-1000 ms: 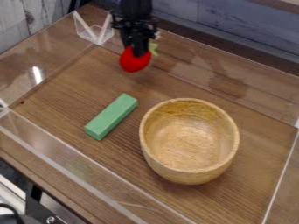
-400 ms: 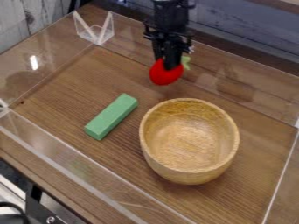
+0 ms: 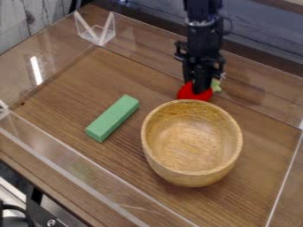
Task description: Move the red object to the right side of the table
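Nearest you, toward the near right corner of the bench [image 3: 71, 115], sits the wooden bowl [image 3: 192, 146], its hollow facing up. To its left lies the green block [image 3: 112, 119], slanted and apart from the bowl. Just beyond the bowl's far rim is the red fruit [image 3: 194, 92], with a bit of light green at its upper right. You have your tool [image 3: 198, 81] right over it, its fingers pinching the fruit, and the dark arm reaches in from the bench's far edge.
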`<state>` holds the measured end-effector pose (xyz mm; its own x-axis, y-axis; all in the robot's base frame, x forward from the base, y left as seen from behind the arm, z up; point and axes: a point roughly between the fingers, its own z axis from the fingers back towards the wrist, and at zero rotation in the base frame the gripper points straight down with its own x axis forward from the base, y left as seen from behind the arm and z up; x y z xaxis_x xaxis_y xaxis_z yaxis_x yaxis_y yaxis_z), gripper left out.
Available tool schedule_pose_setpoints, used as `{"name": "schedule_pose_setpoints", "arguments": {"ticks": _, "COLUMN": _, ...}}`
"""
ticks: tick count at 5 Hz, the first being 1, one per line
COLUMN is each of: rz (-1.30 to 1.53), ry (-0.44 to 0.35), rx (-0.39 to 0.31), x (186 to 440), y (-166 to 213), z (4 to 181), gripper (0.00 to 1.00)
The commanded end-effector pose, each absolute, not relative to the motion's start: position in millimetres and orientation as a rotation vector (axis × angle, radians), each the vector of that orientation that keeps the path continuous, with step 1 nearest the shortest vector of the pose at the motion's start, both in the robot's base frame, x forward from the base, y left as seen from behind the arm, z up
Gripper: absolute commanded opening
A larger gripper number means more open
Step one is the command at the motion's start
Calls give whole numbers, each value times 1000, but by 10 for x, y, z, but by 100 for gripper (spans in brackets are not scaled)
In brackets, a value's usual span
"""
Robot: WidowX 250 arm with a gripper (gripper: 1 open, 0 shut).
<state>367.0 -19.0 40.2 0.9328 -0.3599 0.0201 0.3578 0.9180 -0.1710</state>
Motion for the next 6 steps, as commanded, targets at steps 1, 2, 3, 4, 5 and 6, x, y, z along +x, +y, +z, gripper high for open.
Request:
{"name": "schedule_pose_setpoints", "arguments": {"ticks": 1, "rz": -413, "ry": -29, "rx": -167, "x": 3722, "y": -375, "z": 412, "gripper": 0}}
{"name": "schedule_pose_setpoints", "arguments": {"ticks": 2, "rz": -416, "ry": -31, "rx": -166, "x": 3694, "y": -358, "z": 444, "gripper": 0}}
{"name": "schedule_pose_setpoints", "arguments": {"ticks": 3, "rz": -420, "ry": -34, "rx": -166, "x": 3674, "y": -338, "z": 482, "gripper": 0}}
{"name": "schedule_pose_setpoints", "arguments": {"ticks": 4, "rz": -441, "ry": -33, "rx": -166, "x": 3694, "y": -448, "z": 425, "gripper": 0}}
{"name": "schedule_pose_setpoints", "arguments": {"ticks": 5, "rz": -463, "ry": -32, "rx": -166, "x": 3694, "y": -555, "z": 371, "gripper": 0}}
{"name": "schedule_pose_setpoints", "arguments": {"ticks": 6, "rz": -453, "ry": -37, "rx": -164, "x": 3687, "y": -634, "z": 244, "gripper": 0}}
